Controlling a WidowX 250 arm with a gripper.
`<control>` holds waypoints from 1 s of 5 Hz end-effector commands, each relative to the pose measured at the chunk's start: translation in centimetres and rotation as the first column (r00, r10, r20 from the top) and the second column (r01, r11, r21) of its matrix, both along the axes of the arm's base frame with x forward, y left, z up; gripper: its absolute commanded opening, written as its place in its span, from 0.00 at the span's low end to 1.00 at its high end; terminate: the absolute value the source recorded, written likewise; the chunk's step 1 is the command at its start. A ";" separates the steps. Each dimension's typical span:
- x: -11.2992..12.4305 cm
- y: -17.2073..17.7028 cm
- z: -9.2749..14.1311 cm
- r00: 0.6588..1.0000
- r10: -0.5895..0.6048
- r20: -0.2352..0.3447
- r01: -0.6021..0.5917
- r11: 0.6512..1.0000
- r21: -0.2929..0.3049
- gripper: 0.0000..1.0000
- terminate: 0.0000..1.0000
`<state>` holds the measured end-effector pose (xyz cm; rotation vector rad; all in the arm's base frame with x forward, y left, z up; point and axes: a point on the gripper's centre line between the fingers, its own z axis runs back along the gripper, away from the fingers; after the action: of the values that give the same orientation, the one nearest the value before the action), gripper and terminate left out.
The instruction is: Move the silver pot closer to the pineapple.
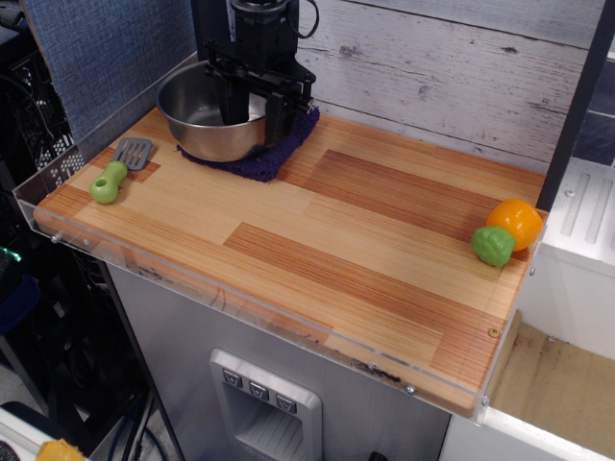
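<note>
Silver pot [204, 120] seated on purple cloth [264, 154], far left corner of table [384, 250]. Pineapple [507, 231] well apart, at right edge. Claw [255, 108] set astride pot's right rim, one finger inside, one outside; closure on rim cannot be told. Firm pinch on rim advised before lift; pot best raised clear of cloth to avoid drag. Wooden striped surface bare between. Spatula [119, 169] near left edge. Plank wall behind.

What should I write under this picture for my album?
The tool straddles the silver pot's rim, far from the pineapple.
</note>
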<state>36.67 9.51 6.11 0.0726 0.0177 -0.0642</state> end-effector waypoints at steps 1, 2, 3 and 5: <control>-0.1 0.8 1.1 1.000 0.016 0.023 -0.017 1.000 0.006 0.00 0.00; -0.2 1.4 1.2 0.999 0.033 0.021 -0.033 0.999 0.001 0.00 0.00; -0.4 2.9 1.9 0.998 0.067 0.018 -0.066 0.998 -0.013 0.00 0.00; -1.3 3.2 6.2 0.995 0.095 0.043 -0.093 0.995 -0.041 0.00 0.00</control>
<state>35.01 12.62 8.84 -0.0052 0.0677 0.0369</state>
